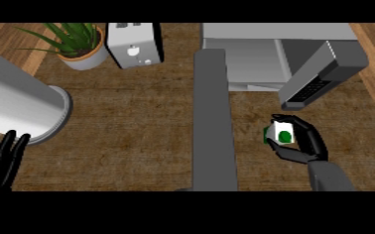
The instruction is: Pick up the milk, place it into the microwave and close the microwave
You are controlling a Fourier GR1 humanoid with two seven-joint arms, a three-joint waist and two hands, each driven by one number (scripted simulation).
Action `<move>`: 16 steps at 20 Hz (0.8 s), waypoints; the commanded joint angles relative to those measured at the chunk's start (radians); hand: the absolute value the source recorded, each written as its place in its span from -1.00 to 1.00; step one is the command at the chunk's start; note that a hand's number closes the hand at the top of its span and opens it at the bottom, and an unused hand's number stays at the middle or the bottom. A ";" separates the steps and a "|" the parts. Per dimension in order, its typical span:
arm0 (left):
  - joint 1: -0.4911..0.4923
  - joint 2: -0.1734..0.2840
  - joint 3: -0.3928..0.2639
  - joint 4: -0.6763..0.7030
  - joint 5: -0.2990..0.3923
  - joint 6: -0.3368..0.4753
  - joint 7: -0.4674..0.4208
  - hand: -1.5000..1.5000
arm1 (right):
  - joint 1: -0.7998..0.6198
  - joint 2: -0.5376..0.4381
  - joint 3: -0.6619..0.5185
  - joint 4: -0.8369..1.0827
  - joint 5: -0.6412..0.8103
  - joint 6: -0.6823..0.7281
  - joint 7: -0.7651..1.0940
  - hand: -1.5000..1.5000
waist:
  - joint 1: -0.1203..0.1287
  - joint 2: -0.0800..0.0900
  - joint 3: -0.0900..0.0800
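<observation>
Two hands: right hand (306,141) fingers grasp boxy white milk (282,133); left hand (12,154) fingers straight.

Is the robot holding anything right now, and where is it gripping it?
Yes. The right hand holds the milk, fingers and thumb curled round its sides. The left hand, at the left edge, holds nothing.

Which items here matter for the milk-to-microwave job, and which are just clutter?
In play:
- milk, held in the right hand
- microwave, open
- microwave door, swung out above the milk

Just lying about:
- potted plant, top left
- toaster, beside the plant
- large grey cylinder, left edge
- left hand, resting open at lower left
</observation>
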 commanded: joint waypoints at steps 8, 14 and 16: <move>0.044 -0.009 -0.001 0.004 0.014 -0.022 -0.025 -1.00 | 0.062 0.003 -0.119 -0.106 -0.135 -0.042 -0.094 1.00 | -0.014 -0.004 0.000; -0.038 -0.020 -0.041 0.033 -0.031 0.044 0.005 -1.00 | 0.171 0.087 -0.082 -0.319 -0.150 -0.119 -0.046 1.00 | -0.020 -0.004 -0.001; 0.007 -0.020 -0.002 0.040 0.004 -0.020 -0.028 -1.00 | 0.196 0.112 -0.053 -0.432 -0.165 -0.114 0.041 1.00 | -0.017 -0.005 -0.001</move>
